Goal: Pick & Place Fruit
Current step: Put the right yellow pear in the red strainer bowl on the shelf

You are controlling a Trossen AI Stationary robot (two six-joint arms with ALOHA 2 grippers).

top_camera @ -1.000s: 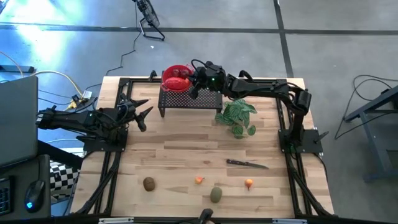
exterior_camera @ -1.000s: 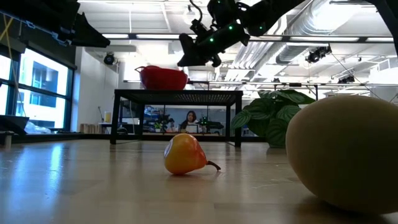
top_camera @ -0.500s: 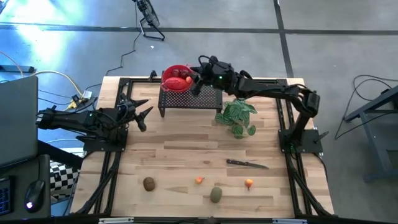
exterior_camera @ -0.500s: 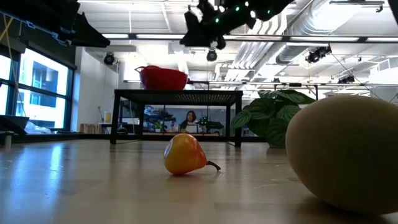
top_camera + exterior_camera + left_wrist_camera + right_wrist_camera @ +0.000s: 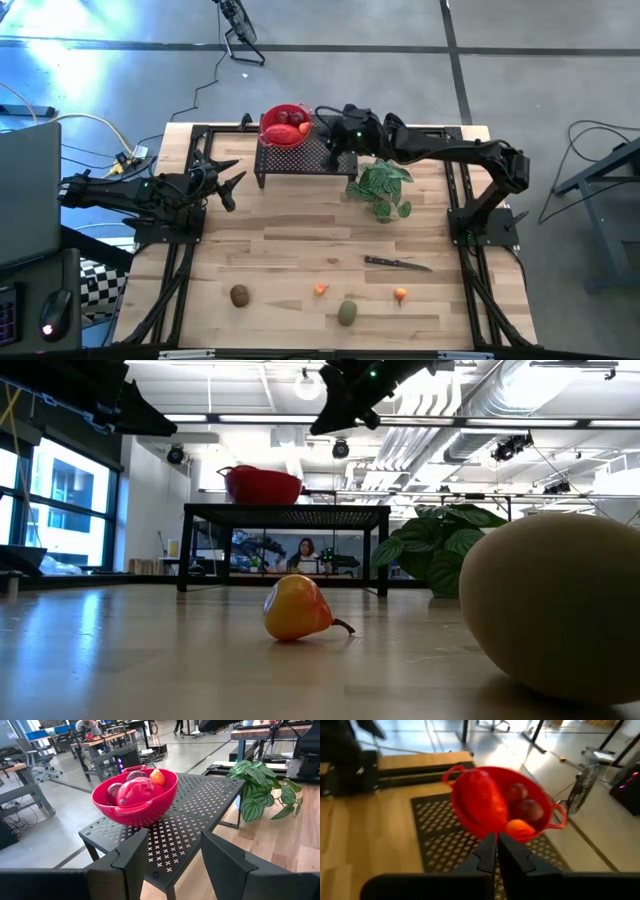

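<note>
Fruit remains on the tabletop (image 5: 270, 250): brown kiwi (image 5: 239, 295), olive-green oval (image 5: 347, 313), two orange pieces. Right gripper (image 5: 496, 851), fingers pinched together and empty, hovers beside the red bowl (image 5: 470, 827); it should clear the rack, then spread before descending. Left gripper (image 5: 170, 855) waits, fingers spread.

high view: overhead, straight down, whole pale wooden table (image 5: 300, 240). low view: table-top level, facing 12 o'clock into the room, close behind a small orange pear-shaped fruit (image 5: 297, 608). both wrist views look close at the red plastic bowl (image 5: 135, 800) on the black perforated metal stand (image 5: 195, 820).
</note>
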